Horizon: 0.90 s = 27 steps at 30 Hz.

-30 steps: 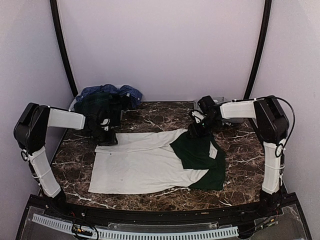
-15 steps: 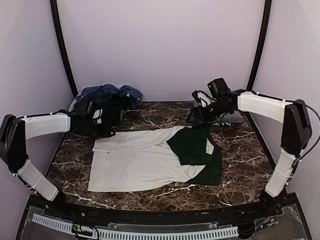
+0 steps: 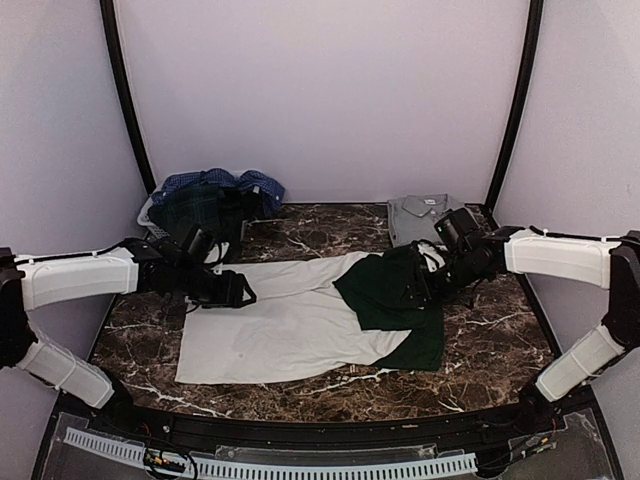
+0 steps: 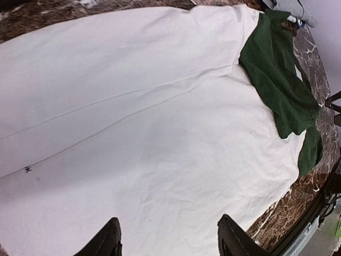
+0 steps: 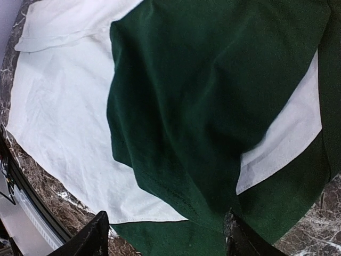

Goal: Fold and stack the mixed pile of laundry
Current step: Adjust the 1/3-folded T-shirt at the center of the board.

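Observation:
The white tee (image 3: pixel 280 325) lies flat on the marble table, its dark green sleeves (image 3: pixel 395 300) folded over its right part. It fills the left wrist view (image 4: pixel 149 133) and the right wrist view (image 5: pixel 58 106). My left gripper (image 3: pixel 240 292) is open and empty over the tee's upper left edge. My right gripper (image 3: pixel 420 285) is open and empty over the green sleeve (image 5: pixel 213 96). The rest of the laundry pile, a blue checked shirt (image 3: pixel 225 182) and a dark green tartan shirt (image 3: pixel 200 210), sits heaped at the back left.
A pale grey basket rim (image 3: pixel 146 212) shows under the heap at the back left. A folded grey polo shirt (image 3: pixel 420 212) lies at the back right. The table's front edge (image 3: pixel 330 405) runs below the tee.
Both arms have risen and moved forward from the back of the table. The left gripper now hovers over the tee's left edge, the right over the green sleeve. The grey polo is uncovered.

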Each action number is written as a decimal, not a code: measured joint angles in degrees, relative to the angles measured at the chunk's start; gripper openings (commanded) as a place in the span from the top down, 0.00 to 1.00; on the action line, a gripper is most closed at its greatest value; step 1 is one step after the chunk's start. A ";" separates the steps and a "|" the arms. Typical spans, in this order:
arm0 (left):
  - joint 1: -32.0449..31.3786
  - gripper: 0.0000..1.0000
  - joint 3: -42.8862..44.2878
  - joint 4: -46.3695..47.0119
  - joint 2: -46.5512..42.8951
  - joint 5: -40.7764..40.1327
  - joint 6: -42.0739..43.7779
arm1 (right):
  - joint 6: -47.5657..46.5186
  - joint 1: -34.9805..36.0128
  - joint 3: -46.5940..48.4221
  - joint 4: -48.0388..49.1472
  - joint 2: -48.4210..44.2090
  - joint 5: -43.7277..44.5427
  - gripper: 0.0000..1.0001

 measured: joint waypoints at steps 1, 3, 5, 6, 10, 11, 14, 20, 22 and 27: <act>-1.49 0.42 0.59 0.70 2.08 0.24 0.00 | 0.35 0.00 -0.57 0.04 0.48 0.28 0.33; -4.52 0.44 2.58 2.19 6.58 0.46 0.28 | 0.92 0.00 -1.62 0.31 0.87 1.07 0.35; -7.98 0.49 5.99 4.66 12.07 0.70 1.11 | 1.14 0.02 -2.51 0.24 0.52 1.60 0.38; -9.33 0.51 7.85 5.88 14.58 1.01 1.20 | 1.20 0.17 -2.73 0.07 0.17 2.03 0.39; -12.59 0.60 14.67 12.98 23.78 5.53 0.24 | 0.20 1.46 -1.75 -0.24 -2.12 2.95 0.43; -12.74 0.61 15.85 14.97 25.75 6.69 -0.35 | -0.11 1.99 -0.98 -0.22 -2.19 2.95 0.44; -14.34 0.63 20.39 20.13 32.46 9.88 -2.29 | -0.44 2.64 0.15 0.28 -2.14 3.34 0.44; -17.70 0.63 26.97 25.97 42.84 13.38 -5.16 | -0.39 2.10 0.22 0.13 -0.87 5.07 0.45; -18.45 0.63 27.61 27.12 44.50 14.01 -6.12 | -0.39 1.40 0.20 0.13 -0.66 5.22 0.45; -19.96 0.62 27.93 29.07 46.86 15.15 -8.31 | -0.33 -1.99 -0.33 0.33 -0.70 5.40 0.46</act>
